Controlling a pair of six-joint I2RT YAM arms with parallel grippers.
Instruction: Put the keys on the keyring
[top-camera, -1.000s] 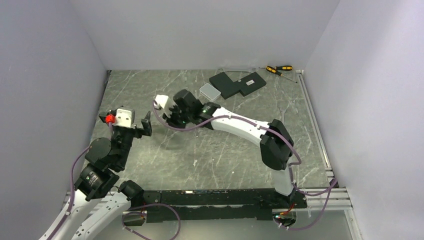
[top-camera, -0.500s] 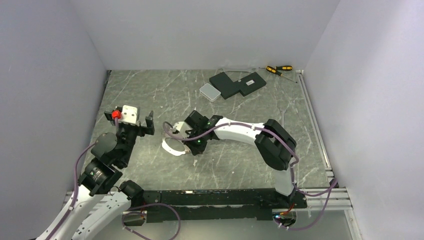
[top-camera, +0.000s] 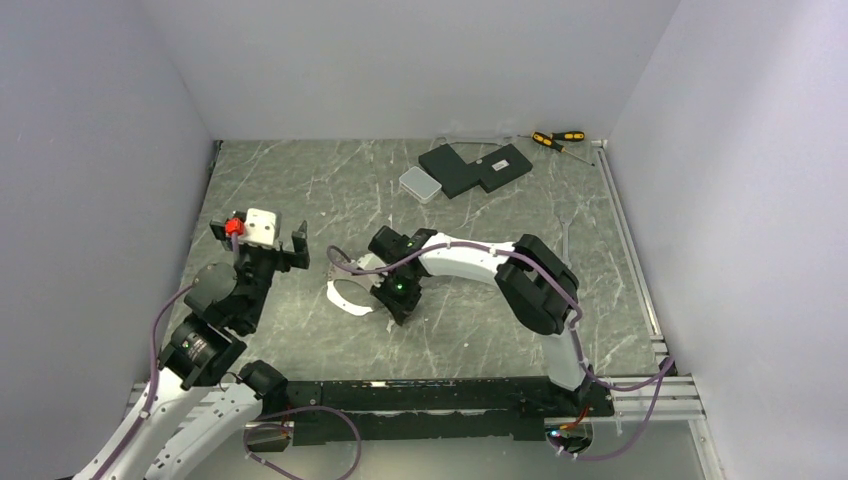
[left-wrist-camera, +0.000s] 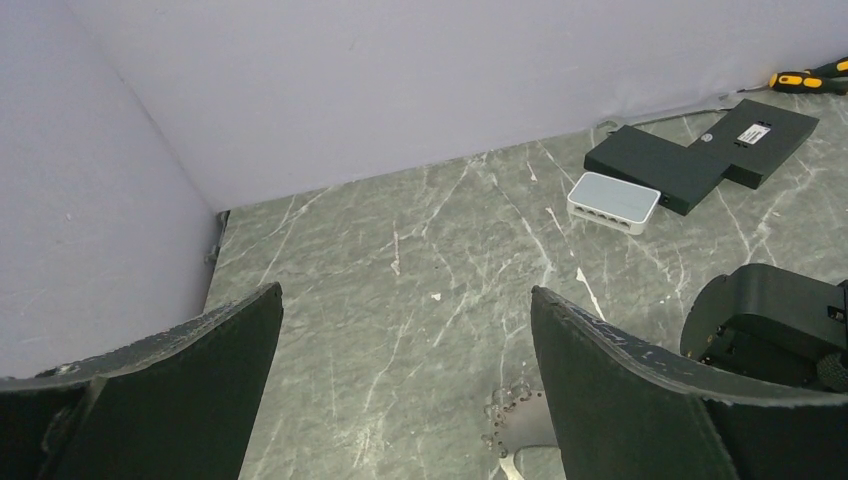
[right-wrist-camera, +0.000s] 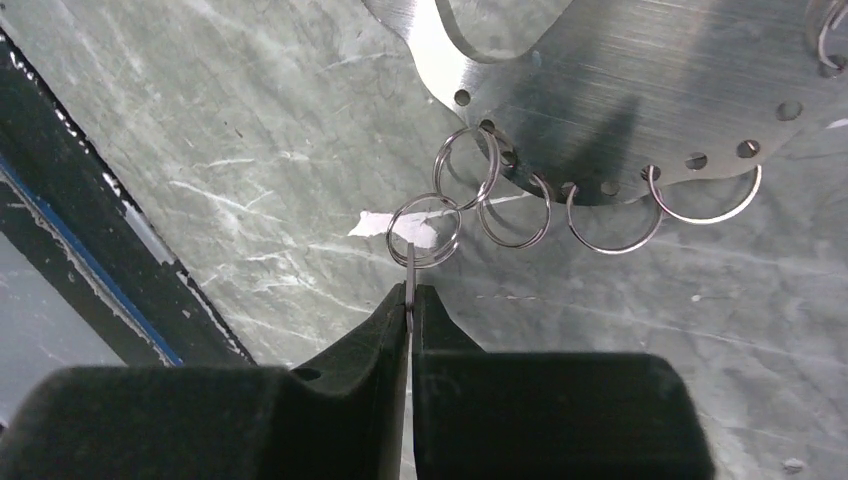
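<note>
right gripper (right-wrist-camera: 410, 296) pinches shut on a small ring (right-wrist-camera: 424, 228) at the four o'clock edge of the metal plate (right-wrist-camera: 620, 90); left gripper (left-wrist-camera: 405, 300), toward ten o'clock, gapes wide, holding nothing.

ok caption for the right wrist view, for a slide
Right gripper shut on a thin metal piece linked to split rings along a perforated plate's edge

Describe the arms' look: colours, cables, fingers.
Left arm and right arm match: white links, chunky black joints, loose purple cable outside. White box with a red cap on the left wrist; green light on the right wrist. Fingers: matte black wedges, scuffed edges.
</note>
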